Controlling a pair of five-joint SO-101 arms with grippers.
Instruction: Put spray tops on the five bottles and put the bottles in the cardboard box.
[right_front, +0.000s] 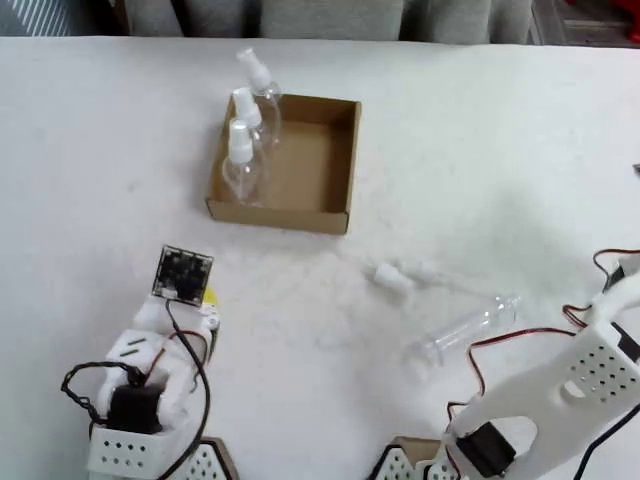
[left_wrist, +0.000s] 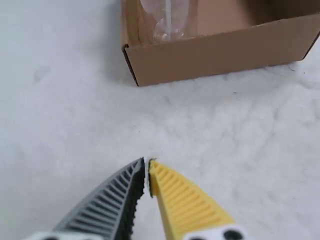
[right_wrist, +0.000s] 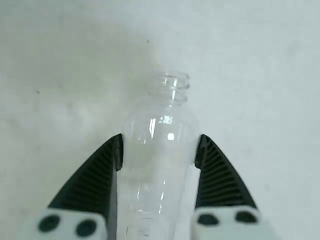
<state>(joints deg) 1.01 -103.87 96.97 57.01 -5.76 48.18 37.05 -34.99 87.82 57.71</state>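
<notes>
The right gripper (right_wrist: 160, 141) was clenched on an uncapped bottle (right_wrist: 165, 112). One finger pressed against each side of its clear body, and its open threaded neck pointed away over the white table (right_wrist: 260, 60). The left gripper (left_wrist: 147, 163) was pinched shut on nothing, low in its own frame, a little short of the cardboard box (left_wrist: 215, 50).

In the high view the box (right_front: 280, 212) sat upper centre-left, with three capped bottles (right_front: 242, 160) standing along its left side. Below and to the right of it, on the table, lay two loose spray tops (right_front: 393, 278). Near them, a second bare bottle (right_front: 465, 330) lay on its side.

By my reckoning three of the five bottles were finished. The other two, one gripped and one lying, wanted tops and then boxing, and I could make out two spare tops for them.
</notes>
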